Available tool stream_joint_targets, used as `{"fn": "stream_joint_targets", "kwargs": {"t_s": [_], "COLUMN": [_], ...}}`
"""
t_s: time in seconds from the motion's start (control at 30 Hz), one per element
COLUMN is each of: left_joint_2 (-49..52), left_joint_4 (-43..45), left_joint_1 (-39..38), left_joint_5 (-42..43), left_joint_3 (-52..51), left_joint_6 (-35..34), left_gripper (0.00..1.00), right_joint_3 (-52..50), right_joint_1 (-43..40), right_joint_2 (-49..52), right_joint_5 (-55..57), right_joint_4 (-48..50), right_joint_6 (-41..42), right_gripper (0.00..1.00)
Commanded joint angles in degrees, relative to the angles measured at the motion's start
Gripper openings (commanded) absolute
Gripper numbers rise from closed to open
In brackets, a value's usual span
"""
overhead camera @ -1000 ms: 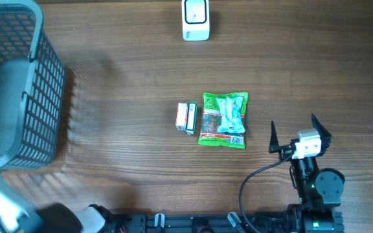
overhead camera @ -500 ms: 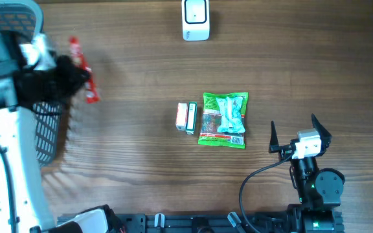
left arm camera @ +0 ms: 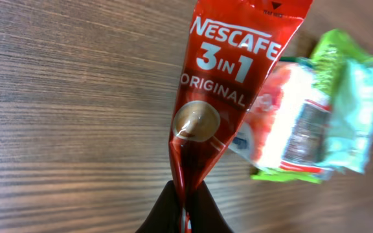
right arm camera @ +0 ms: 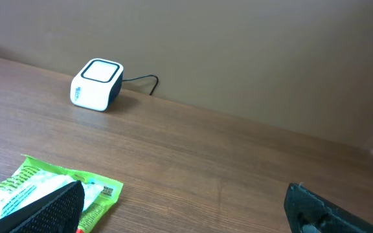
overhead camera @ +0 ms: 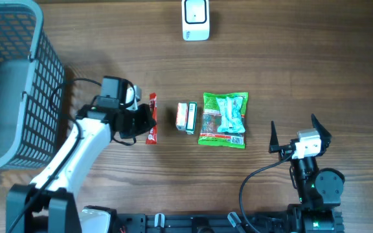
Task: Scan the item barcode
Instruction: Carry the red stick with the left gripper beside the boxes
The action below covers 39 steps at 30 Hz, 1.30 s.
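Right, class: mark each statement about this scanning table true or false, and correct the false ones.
1. The left pincer grips a red sachet. True.
2. The right pincer is shut on the green packet. False: it is open, empty and clear of the packet.
3. The sachet is over the scanner. False: it is beside the small box, far from the scanner.
4. The basket stands at the table's left side. True.
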Motion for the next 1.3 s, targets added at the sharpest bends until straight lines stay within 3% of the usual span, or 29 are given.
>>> {"fn": "stream_joint_targets", "kwargs": {"t_s": [0.0, 0.47, 0.53, 0.63, 0.73, 0.8, 0.9, 1.0, 1.13, 1.27], "left_joint_2": [3.48, 10.27, 10.69, 10.67, 9.73, 8.72, 8.48, 8.74, 9.05, 9.99], "left_joint_4": [1.57, 8.7, 9.05, 9.16, 4.39, -1.44, -5.92, -8.74, -9.09, -9.14], "left_joint_1": [-3.45, -4.35, -4.35, -4.28, -4.13, -4.2, -4.81, -7.17, -11.43, -14.45], "left_joint_5": [-8.15, -8.7, -8.68, -8.7, -9.53, -11.47, -12.52, -12.81, -21.03, -23.08], "left_joint_3": [-0.44, -0.44, -0.44, -0.31, 4.11, 8.83, 12.09, 11.93, 10.97, 10.82], "left_joint_6": [-2.78, -2.97, -2.93, -2.19, 0.5, 0.72, 0.68, 0.66, -1.33, -1.53], "left_gripper": [0.05, 0.1, 0.22, 0.49, 0.64, 0.69, 0.68, 0.52, 0.47, 0.35], "right_joint_3": [-0.04, -0.04, -0.04, -0.04, -0.04, -0.04, -0.04, -0.04, -0.04, -0.04], "right_joint_1": [-0.22, -0.22, -0.22, -0.22, -0.22, -0.22, -0.22, -0.22, -0.22, -0.22], "right_joint_2": [-0.24, -0.24, -0.26, -0.24, -0.24, -0.24, -0.24, -0.24, -0.24, -0.24], "right_joint_5": [-0.87, -0.87, -0.87, -0.87, -0.87, -0.87, -0.87, -0.87, -0.87, -0.87], "right_joint_4": [0.28, 0.28, 0.28, 0.28, 0.28, 0.28, 0.28, 0.28, 0.28, 0.28], "right_joint_6": [-0.28, -0.28, -0.28, -0.28, -0.28, -0.28, -0.28, -0.31, -0.28, -0.28], "right_gripper": [1.0, 1.0, 1.0, 1.0, 1.0, 1.0, 0.99, 1.0, 1.0, 1.0]}}
